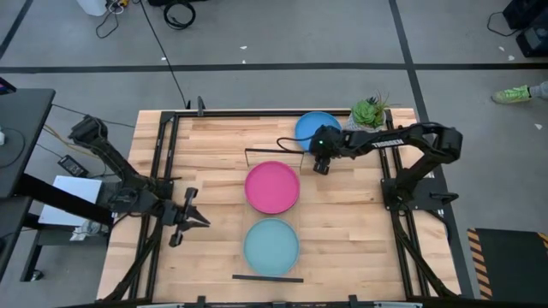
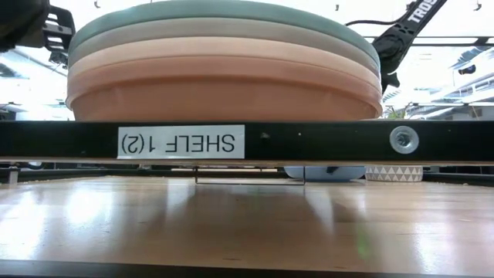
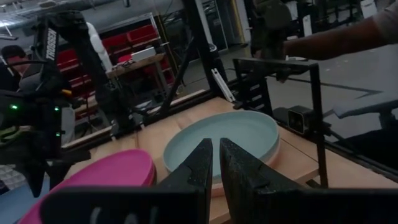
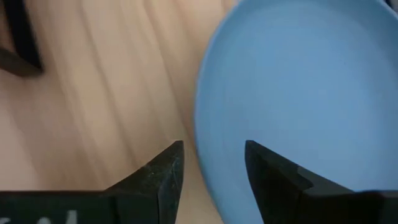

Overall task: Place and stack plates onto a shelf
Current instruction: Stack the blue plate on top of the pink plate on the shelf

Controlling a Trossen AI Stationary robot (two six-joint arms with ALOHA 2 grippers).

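A blue plate lies flat on the table's far side beside the plant. My right gripper hangs open over its near rim, one finger above the wood and one above the plate's inside, with gaps on both sides. On the shelf, a pink plate sits mid-board. A stack topped by a light aqua plate sits at the near end. The low view shows that stack with grey, tan and orange layers beneath. My left gripper waits shut, left of the shelf.
A white potted plant stands just right of the blue plate. Black wire rails close the shelf's short ends, and a black frame runs along the table's sides. A person's arm shows beyond the table. Bare wood lies right of the shelf.
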